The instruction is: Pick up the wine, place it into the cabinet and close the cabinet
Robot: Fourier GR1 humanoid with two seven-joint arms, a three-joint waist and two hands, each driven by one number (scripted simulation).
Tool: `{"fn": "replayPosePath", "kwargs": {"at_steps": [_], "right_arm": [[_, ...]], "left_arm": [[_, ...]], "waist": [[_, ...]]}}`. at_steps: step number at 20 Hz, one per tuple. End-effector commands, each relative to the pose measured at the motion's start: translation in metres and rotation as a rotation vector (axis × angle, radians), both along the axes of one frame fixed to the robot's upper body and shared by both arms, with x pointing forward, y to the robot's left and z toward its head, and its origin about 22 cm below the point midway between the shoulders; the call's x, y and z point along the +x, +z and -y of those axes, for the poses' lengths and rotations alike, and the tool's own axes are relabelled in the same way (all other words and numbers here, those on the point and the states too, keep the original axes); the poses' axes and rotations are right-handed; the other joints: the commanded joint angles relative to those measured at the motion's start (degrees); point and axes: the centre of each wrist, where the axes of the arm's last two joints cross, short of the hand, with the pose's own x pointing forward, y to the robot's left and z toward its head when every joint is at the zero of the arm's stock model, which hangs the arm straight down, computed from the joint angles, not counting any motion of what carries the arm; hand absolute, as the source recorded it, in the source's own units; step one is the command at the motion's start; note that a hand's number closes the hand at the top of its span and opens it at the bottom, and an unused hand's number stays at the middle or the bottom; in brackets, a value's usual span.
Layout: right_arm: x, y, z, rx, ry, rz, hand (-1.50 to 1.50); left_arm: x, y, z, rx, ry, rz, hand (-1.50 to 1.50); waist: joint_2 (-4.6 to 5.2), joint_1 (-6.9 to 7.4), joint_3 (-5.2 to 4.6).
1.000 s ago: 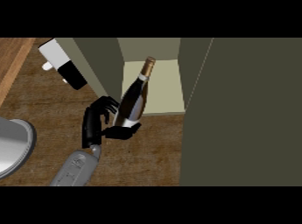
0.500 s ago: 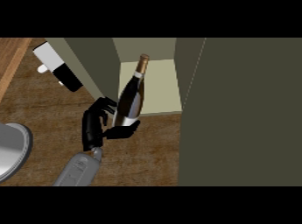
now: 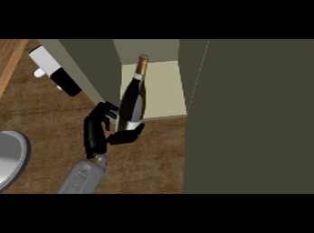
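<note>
The cabinet (image 3: 253, 113) loomed larger than a second before, its open bay just ahead of the hand. The wine (image 3: 133, 98) had moved in, neck over the shelf. The left hand (image 3: 102, 129) stayed curled round its base; placing looked close.

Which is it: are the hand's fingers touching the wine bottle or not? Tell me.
Touching. In the head view the left hand has its fingers and thumb curled round the lower body of the wine bottle, with no gap showing.
</note>
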Motion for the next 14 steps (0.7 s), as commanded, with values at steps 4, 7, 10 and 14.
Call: {"fn": "replayPosePath", "kwargs": {"at_steps": [4, 7, 10, 14], "right_arm": [[-0.003, 0.006, -0.002, 0.033, 0.046, 0.009, -1.5], [-0.006, 0.008, 0.002, 0.036, 0.046, 0.01, -1.5], [-0.004, 0.005, -0.002, 0.024, 0.087, 0.002, -1.5], [-0.003, 0.003, -0.003, 0.035, 0.081, 0.001, -1.5]], "left_arm": [[0.058, 0.038, 0.032, -0.067, -0.079, -0.035, 1.5], [0.052, 0.022, 0.021, 0.105, -0.08, 0.009, 1.5], [0.056, 0.03, 0.015, 0.168, -0.103, 0.031, 1.5], [0.054, 0.03, 0.024, 0.236, -0.129, 0.054, 1.5]], "waist": [[2.1, -2.53, -1.06], [1.96, -2.88, -0.94], [2.11, -3.74, -0.87], [2.18, -4.4, -0.79]]}}
